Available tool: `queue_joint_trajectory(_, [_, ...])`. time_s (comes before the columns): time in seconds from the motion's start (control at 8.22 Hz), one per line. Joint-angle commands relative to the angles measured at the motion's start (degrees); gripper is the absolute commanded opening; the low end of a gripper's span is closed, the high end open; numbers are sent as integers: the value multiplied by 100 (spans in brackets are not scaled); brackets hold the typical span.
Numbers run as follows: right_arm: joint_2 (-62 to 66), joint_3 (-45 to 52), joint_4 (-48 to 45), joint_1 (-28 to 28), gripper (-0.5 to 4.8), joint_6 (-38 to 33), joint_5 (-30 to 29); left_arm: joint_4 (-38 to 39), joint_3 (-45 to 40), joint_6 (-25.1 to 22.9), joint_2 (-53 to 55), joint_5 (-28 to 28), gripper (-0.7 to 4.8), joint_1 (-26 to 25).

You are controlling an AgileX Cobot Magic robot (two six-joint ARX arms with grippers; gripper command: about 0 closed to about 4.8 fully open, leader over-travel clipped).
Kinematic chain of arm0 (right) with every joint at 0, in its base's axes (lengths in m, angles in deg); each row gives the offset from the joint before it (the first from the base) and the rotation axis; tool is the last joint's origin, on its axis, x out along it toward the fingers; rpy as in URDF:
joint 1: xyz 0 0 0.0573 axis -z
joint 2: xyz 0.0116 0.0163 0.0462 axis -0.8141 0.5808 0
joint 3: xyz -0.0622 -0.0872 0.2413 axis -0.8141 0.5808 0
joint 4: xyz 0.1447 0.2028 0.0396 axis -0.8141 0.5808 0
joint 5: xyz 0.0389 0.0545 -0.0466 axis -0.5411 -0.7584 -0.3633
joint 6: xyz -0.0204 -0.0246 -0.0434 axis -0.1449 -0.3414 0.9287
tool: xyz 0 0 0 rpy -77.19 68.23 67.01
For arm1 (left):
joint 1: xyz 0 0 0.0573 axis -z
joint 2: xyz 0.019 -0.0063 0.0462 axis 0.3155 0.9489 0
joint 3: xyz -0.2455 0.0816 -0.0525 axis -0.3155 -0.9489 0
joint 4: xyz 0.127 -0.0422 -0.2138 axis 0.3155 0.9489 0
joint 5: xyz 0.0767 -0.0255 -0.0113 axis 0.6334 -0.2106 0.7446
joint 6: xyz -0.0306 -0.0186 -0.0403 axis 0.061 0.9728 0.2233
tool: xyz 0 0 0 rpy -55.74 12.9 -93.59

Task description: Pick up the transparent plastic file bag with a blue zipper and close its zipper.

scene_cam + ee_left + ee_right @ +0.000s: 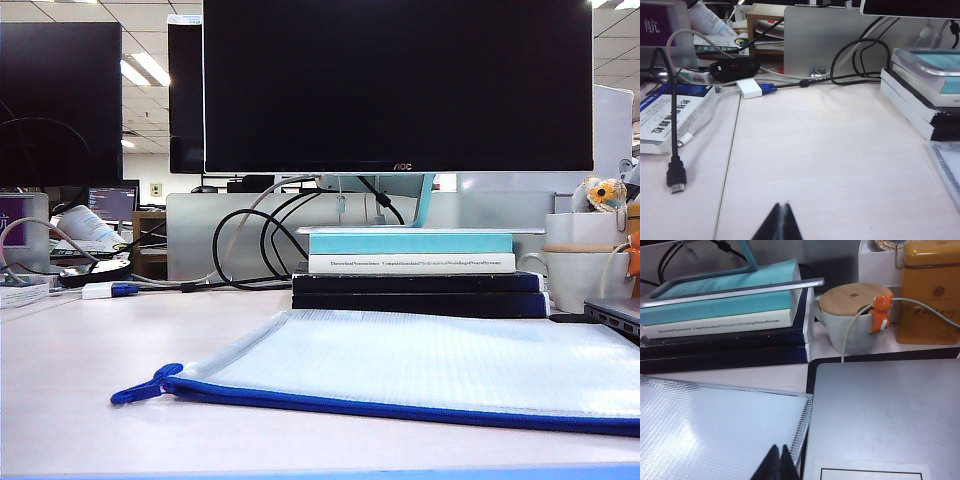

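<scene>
From my seat the bag [420,365] lies flat on the desk [70,380] in front of the books [415,270], its zipper [400,408] running along the near edge and the pull tab [145,388] out at about 9 o'clock from the bag's middle.

My left gripper [781,222] hangs over bare desk with its jaws pressed together, holding nothing; the bag's corner [947,167] sits off at roughly 2 o'clock from it. My right gripper [777,463] is likewise closed and empty, hovering over the bag's mesh corner [725,430], just beside the laptop [885,410].

I judge nothing is started yet. To do the pickup well I'd open both sets of jaws first, then pinch the bag by an edge, since the flat sheet gives little to bite. One gripper should hold the blue strip near the tab while the other draws the tab along; a slack hold would let the plastic buckle.

Readable writing: "AOC" on the monitor [400,166]; a book spine [720,326] reads roughly "Theoretical Neuroscience… Computational and Mathematical Modeling of Neural Systems".
</scene>
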Motion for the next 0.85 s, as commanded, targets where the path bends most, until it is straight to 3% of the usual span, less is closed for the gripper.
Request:
queue_joint_trajectory(0.12, [63, -463, -597, -9, -2, -1137, -33, 201, 837, 918, 48, -664, -6, -2])
queue_joint_trajectory(0.24, [859, -1346, -656, -42, -2, -938, -385, 728, 1425, 809, 120, -667, -6, -2])
queue_joint_trajectory(0.37, [2262, -2365, -507, -339, -2, -442, -1043, 1360, 2090, 356, 546, -820, -6, -4])
queue_joint_trajectory(0.61, [3622, -3215, -267, -846, -1, -39, -1530, 2400, 2848, -562, 1235, -1318, -6, -4])
queue_joint_trajectory(0.73, [4811, -3906, 0, -1620, -1, 474, -1753, 3458, 3866, -1593, 2177, -1700, -6, -2])
queue_joint_trajectory(0.85, [5309, -4146, 153, -2011, -1, 769, -1976, 3613, 4166, -1974, 2507, -1751, -6, -4])
